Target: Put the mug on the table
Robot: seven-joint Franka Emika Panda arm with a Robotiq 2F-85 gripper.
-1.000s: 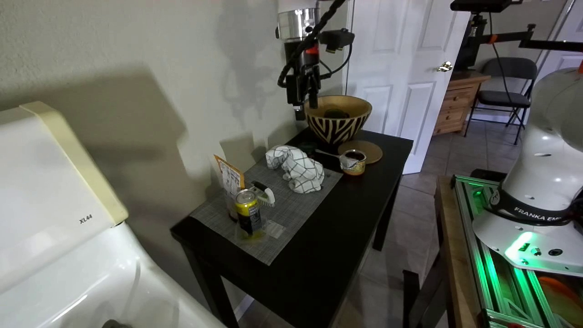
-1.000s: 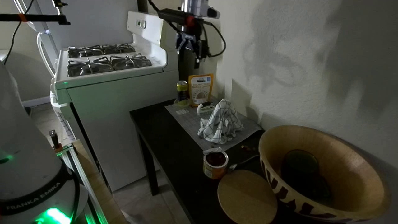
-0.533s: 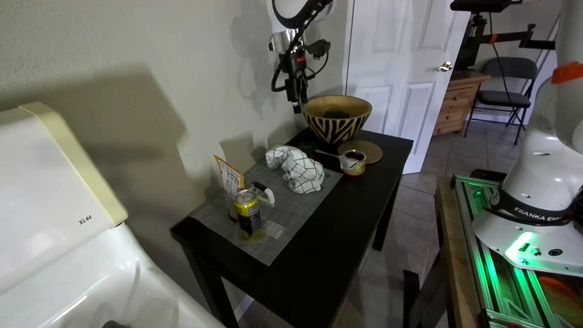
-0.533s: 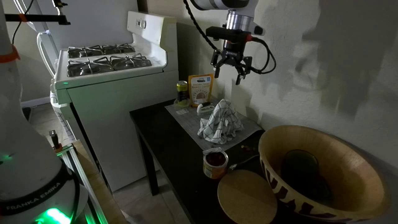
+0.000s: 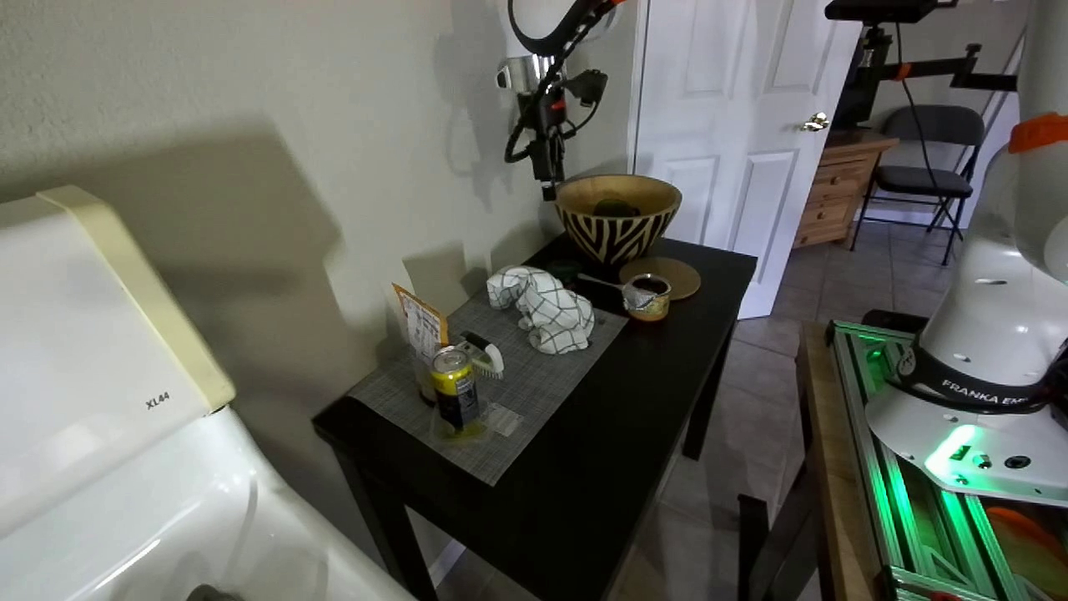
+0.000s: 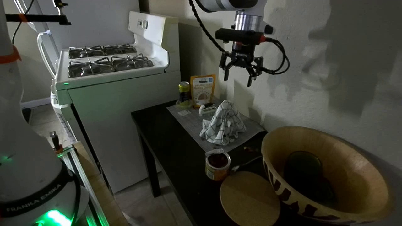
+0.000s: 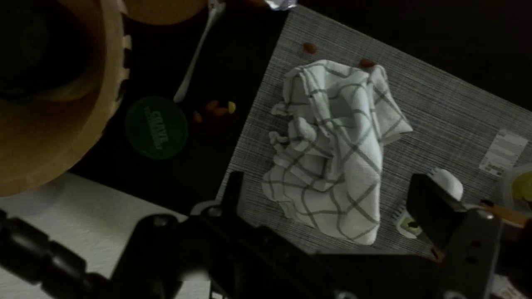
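Note:
The mug (image 6: 300, 171) looks like the near-black round shape inside the big striped bowl (image 6: 292, 201); it is too dark to make out a handle. In an exterior view only a dark greenish top of it (image 5: 616, 208) shows over the bowl's rim. In the wrist view it is a dark shape (image 7: 33, 45) at the upper left. The table (image 5: 584, 451) is black-brown and bears the bowl at one end. My gripper (image 6: 238, 79) is open and empty, high above the table. In the wrist view the fingers (image 7: 326, 181) are apart over the cloth, beside the bowl, not touching anything.
A checked cloth (image 6: 223, 124) lies on a grey mat (image 6: 188, 124). An open tin (image 6: 216, 171), a round board (image 6: 249, 201) and a utensil (image 7: 195, 62) are near the bowl. A can (image 6: 184, 92), pouch (image 6: 202, 91) and brush (image 6: 207, 110) stand farther off. The wall (image 6: 298, 78) is close behind.
The arm has swung away from the stove end towards the bowl and come slightly lower, with its wrist turned. In the last half second it has moved little. The things on the table have not moved.

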